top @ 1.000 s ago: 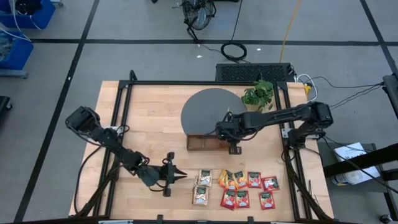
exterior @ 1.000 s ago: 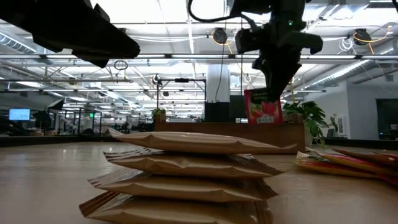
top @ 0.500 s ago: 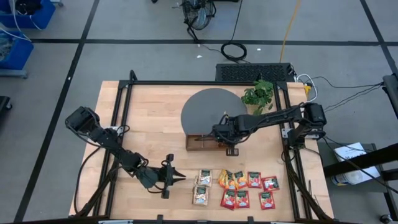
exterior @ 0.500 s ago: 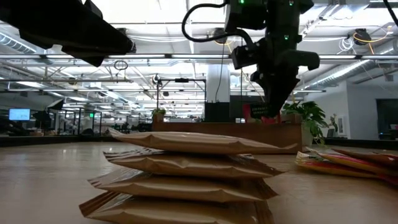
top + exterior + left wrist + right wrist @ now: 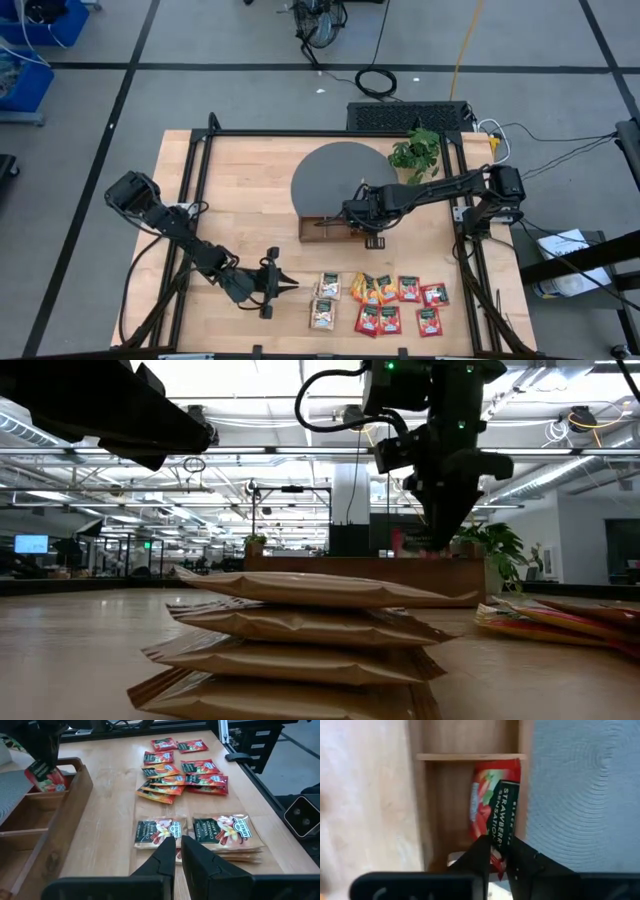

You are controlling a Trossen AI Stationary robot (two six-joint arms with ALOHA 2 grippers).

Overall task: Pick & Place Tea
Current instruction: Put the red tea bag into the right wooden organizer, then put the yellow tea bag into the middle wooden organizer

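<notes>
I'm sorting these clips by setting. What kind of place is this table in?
Probably a large robotics lab or open-plan workshop: the wooden table stands on a smooth grey floor, cables trail across the floor, and beyond it a hall with ceiling strip lights and a monitor.

red sachet (image 5: 494, 810) lower end hidden behind right claw (image 5: 501, 851), grip unclear

A red tea sachet (image 5: 493, 805) with a strawberry label stands on edge, tilted, inside the end slot of a wooden tray (image 5: 470, 756), against the slot's wall. On the table nearer the front edge lie the rest: two small stacks of beige vanilla sachets (image 5: 192, 835), a loose overlapping pile of orange-yellow sachets (image 5: 162, 782), and flat red sachets (image 5: 405, 305) spread beside them.
</notes>
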